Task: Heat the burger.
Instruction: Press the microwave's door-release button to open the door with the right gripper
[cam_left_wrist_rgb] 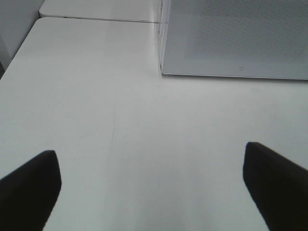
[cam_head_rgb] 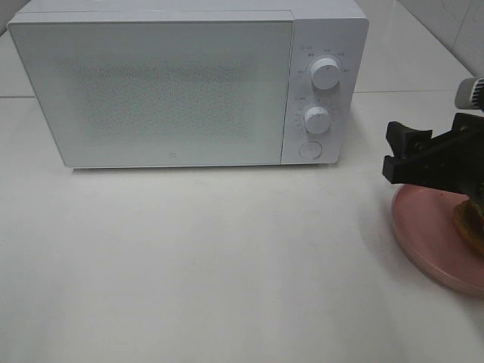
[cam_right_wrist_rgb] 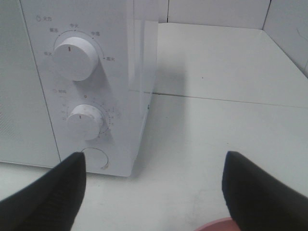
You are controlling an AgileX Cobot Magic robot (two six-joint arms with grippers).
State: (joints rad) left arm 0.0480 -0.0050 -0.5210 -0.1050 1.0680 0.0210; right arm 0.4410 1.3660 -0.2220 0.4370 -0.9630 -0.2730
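Note:
The burger (cam_head_rgb: 470, 220) lies on a pink plate (cam_head_rgb: 423, 243) at the right edge of the table; only a brown sliver of it shows under my right arm. My right gripper (cam_head_rgb: 395, 153) is open and empty above the plate's left part, pointing at the microwave (cam_head_rgb: 151, 91). In the right wrist view the right gripper (cam_right_wrist_rgb: 154, 197) faces the microwave's control panel (cam_right_wrist_rgb: 82, 72), with the plate rim (cam_right_wrist_rgb: 219, 225) just below. My left gripper (cam_left_wrist_rgb: 154, 192) is open and empty over bare table, near the microwave's front left corner (cam_left_wrist_rgb: 163, 72). It is outside the exterior view.
The white microwave stands at the back with its door shut. Its panel has an upper knob (cam_head_rgb: 325, 73), a lower knob (cam_head_rgb: 317, 119) and a round button (cam_head_rgb: 310, 150). The white table (cam_head_rgb: 189, 265) stretches in front of it. A tiled wall (cam_head_rgb: 454, 23) is at the back right.

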